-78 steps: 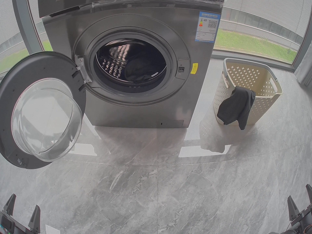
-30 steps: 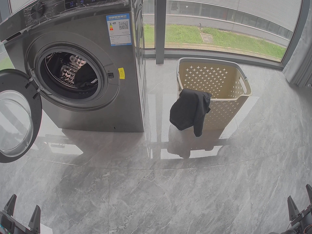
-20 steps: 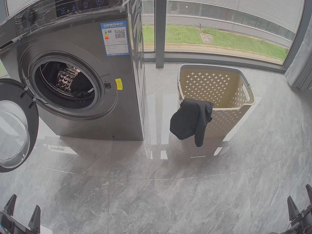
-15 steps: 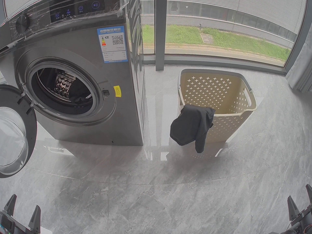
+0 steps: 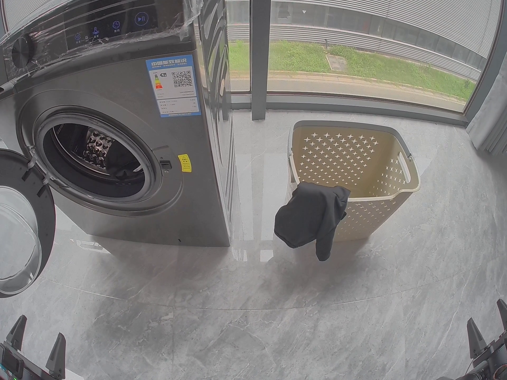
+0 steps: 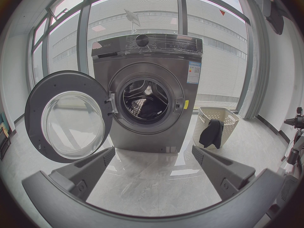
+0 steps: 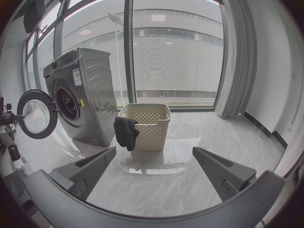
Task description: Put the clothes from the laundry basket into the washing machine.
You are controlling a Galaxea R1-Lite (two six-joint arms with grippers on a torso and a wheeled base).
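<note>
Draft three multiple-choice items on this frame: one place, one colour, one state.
1. Where is the black garment?
A. on the floor
B. on top of the washer
C. draped over the basket rim

2. Basket colour?
A. cream
B. blue
C. red

3. The washer door is:
A. shut
B. swung open
C. taken off

C: it hangs over the rim and down the outside wall.
A: the plastic is pale cream, with star-shaped holes.
B: it stands open to the side, with the drum exposed.
</note>
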